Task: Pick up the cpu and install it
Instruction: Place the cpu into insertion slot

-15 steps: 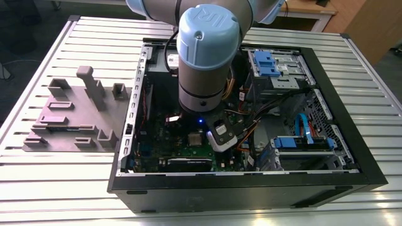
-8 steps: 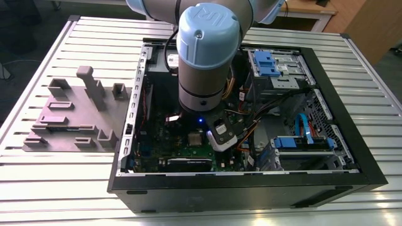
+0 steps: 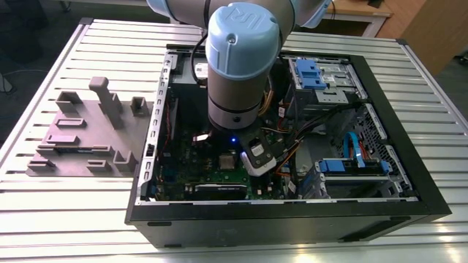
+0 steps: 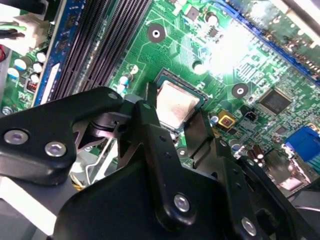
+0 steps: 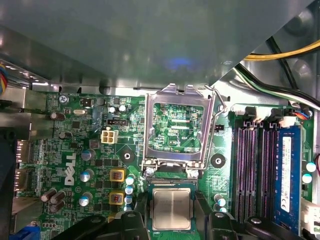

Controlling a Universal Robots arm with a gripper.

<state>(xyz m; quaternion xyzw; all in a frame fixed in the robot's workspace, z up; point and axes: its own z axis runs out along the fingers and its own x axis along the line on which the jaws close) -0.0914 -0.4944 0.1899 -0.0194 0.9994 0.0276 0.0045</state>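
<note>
My end effector (image 4: pixel 174 116) hangs inside the open computer case (image 3: pixel 292 219). Its fingers (image 4: pixel 150 131) stand apart on either side of the cpu (image 5: pixel 171 209). The cpu lies flat in its socket on the green motherboard (image 5: pixel 75 150), just beside the swung-open metal retention frame (image 5: pixel 148 130).

Grey robot arm with light-blue joint caps (image 3: pixel 235 66) reaches down into open black desktop computer case (image 3: pixel 292 219). Case lies on side on slatted silver metal table (image 3: pixel 66 197). White-and-black wrist housing (image 3: pixel 257 158) sits low over green motherboard (image 3: pixel 183 175). Small flat silvery-grey square cpu (image 3: pixel 227 160) on board, just beside housing. Small blue glow (image 3: pixel 234 140) under arm. Blue plastic drive brackets (image 3: pixel 313 74) at far corner of case. Grey moulded fixture block with upright posts (image 3: pixel 80 137) on table, beside case on exterior view's left.
</note>
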